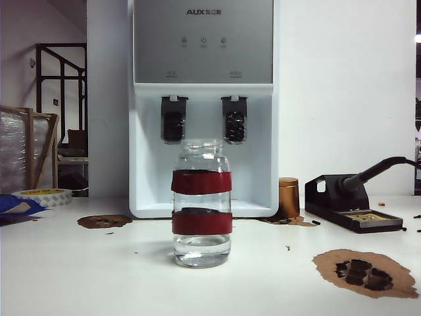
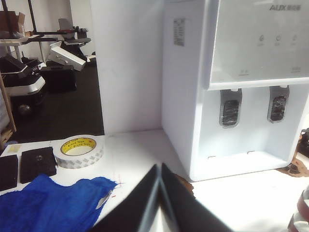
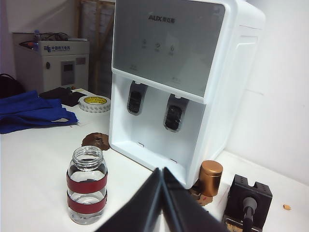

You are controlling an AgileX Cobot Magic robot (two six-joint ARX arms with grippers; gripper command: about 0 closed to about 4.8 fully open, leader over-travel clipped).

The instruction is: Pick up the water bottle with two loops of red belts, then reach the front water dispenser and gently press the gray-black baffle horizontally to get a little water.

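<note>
The water bottle (image 1: 201, 204), a clear jar with two red bands and a little water, stands upright on the white table in front of the water dispenser (image 1: 204, 52). The gray-black baffle (image 1: 235, 120) is the right-hand lever under the gray panel. No arm shows in the exterior view. In the right wrist view my right gripper (image 3: 161, 170) is shut and empty, apart from the bottle (image 3: 87, 191) and short of the baffle (image 3: 175, 112). My left gripper (image 2: 159, 166) is shut and empty too, off the dispenser's (image 2: 188, 96) corner. Only the bottle's red-banded edge (image 2: 299, 215) shows there.
A copper-brown cylinder (image 1: 288, 197) stands at the dispenser's right foot, with a black soldering-iron stand (image 1: 352, 207) beyond it. Brown burnt patches (image 1: 365, 271) mark the table. A tape roll (image 1: 45, 196) and blue cloth (image 2: 48, 203) lie at the left. The matching left lever (image 1: 173, 120) is beside the baffle.
</note>
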